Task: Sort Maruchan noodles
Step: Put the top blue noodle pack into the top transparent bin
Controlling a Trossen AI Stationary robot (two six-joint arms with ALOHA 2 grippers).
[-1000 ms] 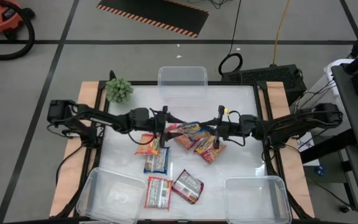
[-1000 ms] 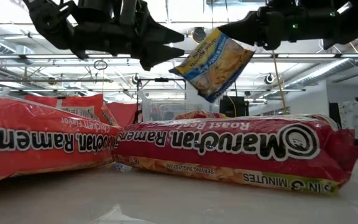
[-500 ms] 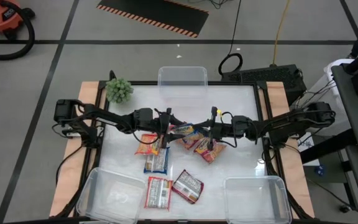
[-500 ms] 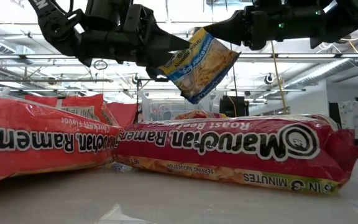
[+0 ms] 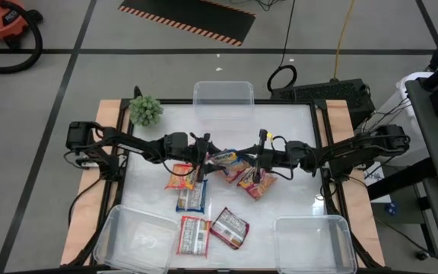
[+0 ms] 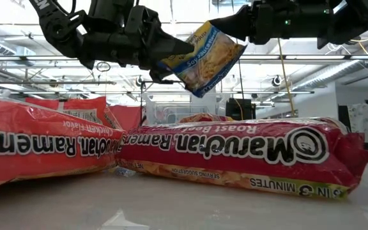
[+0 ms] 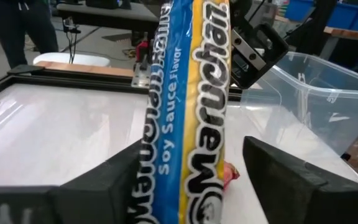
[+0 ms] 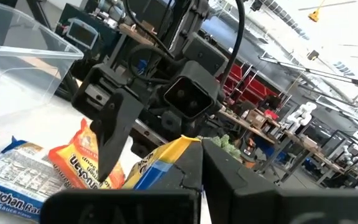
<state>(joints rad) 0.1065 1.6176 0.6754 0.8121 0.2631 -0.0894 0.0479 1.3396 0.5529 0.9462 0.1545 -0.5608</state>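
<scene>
High view: my right tool (image 5: 258,161) is clamped on a blue-yellow packet (image 5: 230,160) mid-worktop; the tubs (image 5: 310,236) hold nothing, so sorting's barely begun. Low view: packet hangs airborne. Left wrist view: my left tool (image 7: 194,186) straddles the packet, fingers apart.

We see a blue-and-yellow noodle packet (image 7: 188,118) with white lettering, held up between two black arms. Two red packets (image 6: 235,153) carry bold white letters and an orange-yellow lower strip. On the white table (image 5: 295,144) lie orange, red-and-white and blue-and-white packets. The plant (image 5: 146,110) is green.
</scene>
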